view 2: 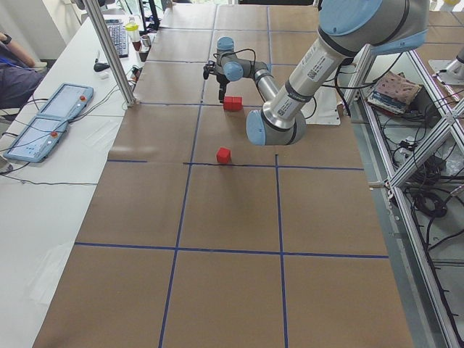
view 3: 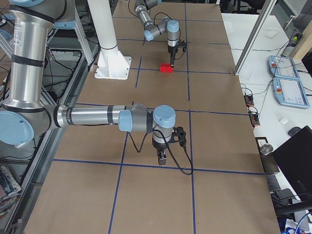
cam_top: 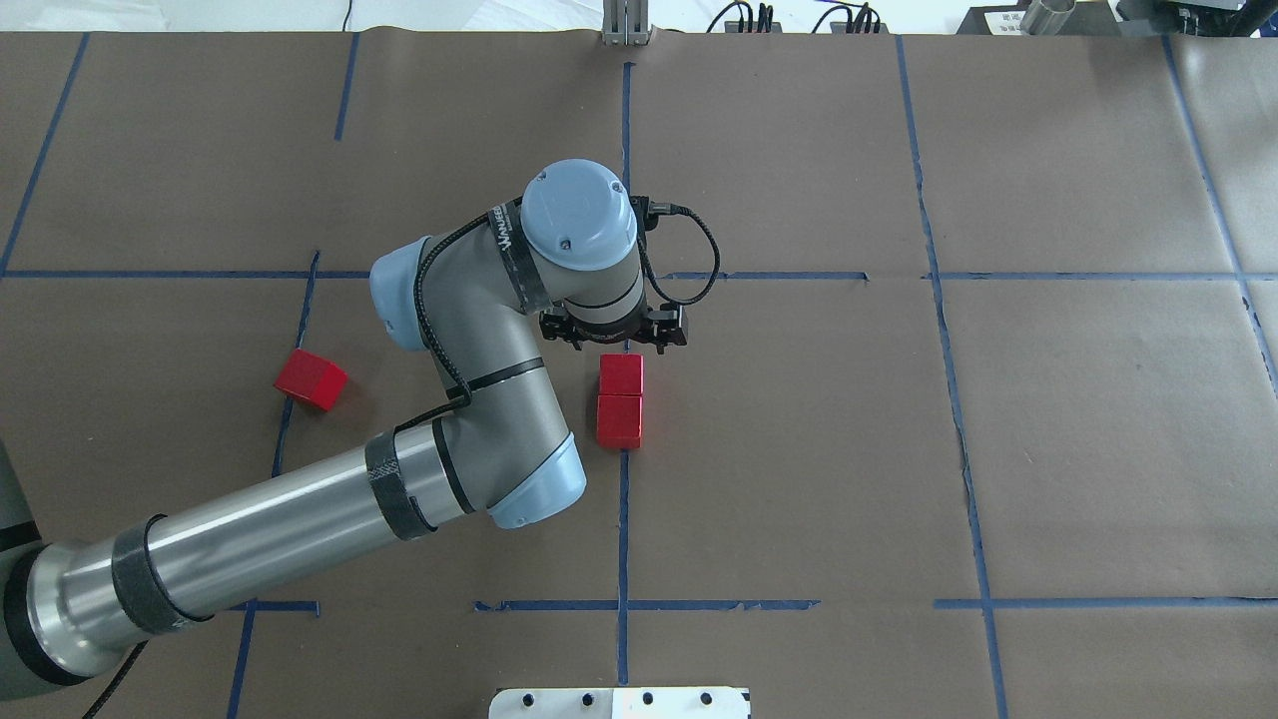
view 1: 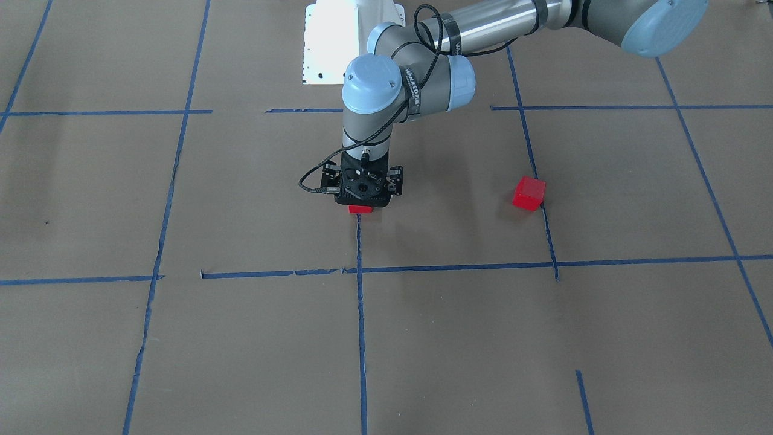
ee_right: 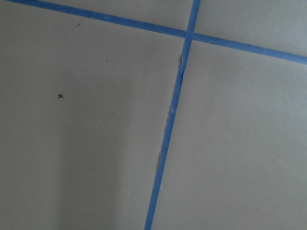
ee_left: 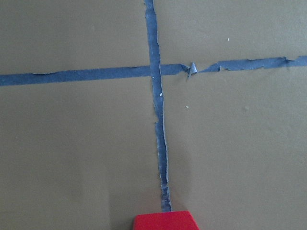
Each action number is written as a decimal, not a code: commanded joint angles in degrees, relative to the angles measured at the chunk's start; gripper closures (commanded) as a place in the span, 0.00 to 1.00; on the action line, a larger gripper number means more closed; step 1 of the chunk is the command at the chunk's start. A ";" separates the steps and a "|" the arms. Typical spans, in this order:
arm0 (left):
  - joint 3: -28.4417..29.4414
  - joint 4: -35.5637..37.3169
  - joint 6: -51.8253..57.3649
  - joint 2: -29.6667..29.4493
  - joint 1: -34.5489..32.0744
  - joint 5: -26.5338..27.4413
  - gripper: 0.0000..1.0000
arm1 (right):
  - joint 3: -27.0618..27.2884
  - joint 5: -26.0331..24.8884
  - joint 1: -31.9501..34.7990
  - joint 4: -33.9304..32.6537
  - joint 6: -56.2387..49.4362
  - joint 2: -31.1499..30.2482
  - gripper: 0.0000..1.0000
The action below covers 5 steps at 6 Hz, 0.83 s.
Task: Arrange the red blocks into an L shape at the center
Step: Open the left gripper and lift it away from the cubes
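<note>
Two red blocks lie touching in a straight line on the blue centre line. The third red block sits apart on my left side; it also shows in the front view. My left gripper points straight down over the far block of the pair, its side links spread, and looks open and empty. In the front view only an edge of a block shows under the left gripper. The left wrist view shows that block's top at its lower edge. My right gripper hovers far off, empty; I cannot tell whether it is open or closed.
Brown paper with blue tape grid lines covers the table. The white robot base plate stands at the robot's edge. Operator pendants lie on a side table beyond the left end.
</note>
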 commanded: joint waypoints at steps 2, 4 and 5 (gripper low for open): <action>-3.71 4.61 3.65 0.66 -3.24 -1.73 0.00 | 0.03 0.00 0.00 0.00 -0.01 0.00 0.00; -14.38 5.32 10.23 11.75 -13.13 -15.05 0.00 | 0.20 0.00 0.00 0.00 -0.36 0.00 0.00; -20.36 5.33 14.08 19.66 -16.66 -16.14 0.00 | 0.38 0.00 0.00 0.00 -0.18 0.00 0.00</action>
